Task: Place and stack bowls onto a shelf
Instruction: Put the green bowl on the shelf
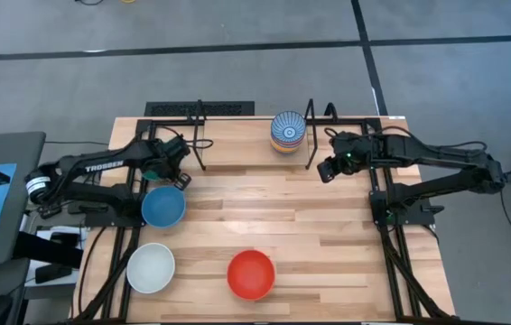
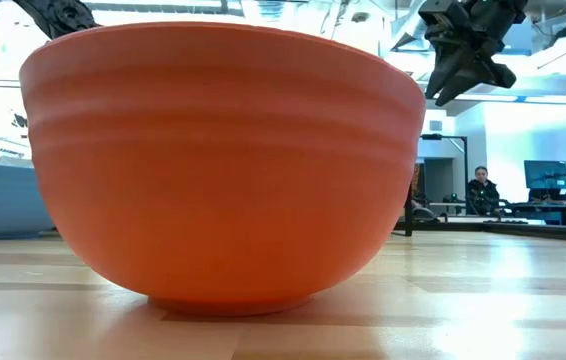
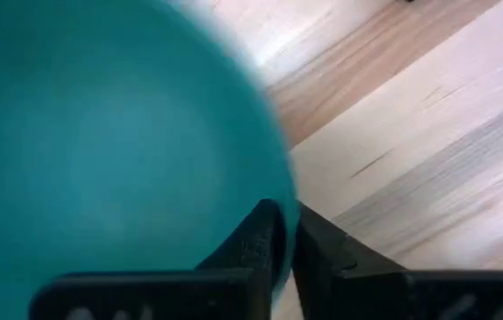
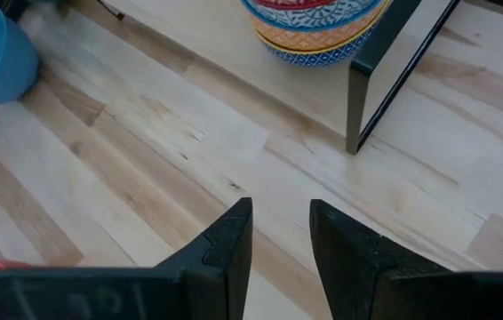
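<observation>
A plain blue bowl point(image 1: 163, 206) stands on the wooden table at the left, and my left gripper point(image 1: 172, 178) is shut on the rim of a teal bowl just beyond it; in the left wrist view the teal bowl point(image 3: 100, 151) fills most of the picture. On the light-wood shelf point(image 1: 237, 144) along the far edge, a stack of patterned bowls point(image 1: 288, 132) rests between two black brackets. A white bowl point(image 1: 151, 267) and a red bowl point(image 1: 251, 274) sit near the front edge. My right gripper point(image 4: 280, 231) hovers open over the table beside the right bracket, holding nothing. My left gripper point(image 3: 285, 236) has the teal bowl's rim point(image 3: 280, 191) between its two fingers. One finger point(image 3: 251, 244) is inside the bowl and the other point(image 3: 327, 258) outside. The fingers come from above, slanting steeply down at the bowl's rim. I cannot tell whether the bowl is lifted.
The shelf's black wire brackets point(image 1: 199, 135) point(image 1: 311, 135) stand upright on either side of the stack. Bare tabletop point(image 1: 264, 208) lies between the bowls and the shelf. In the low view the red bowl point(image 2: 223, 170) blocks most of the table. A person sits in the room behind.
</observation>
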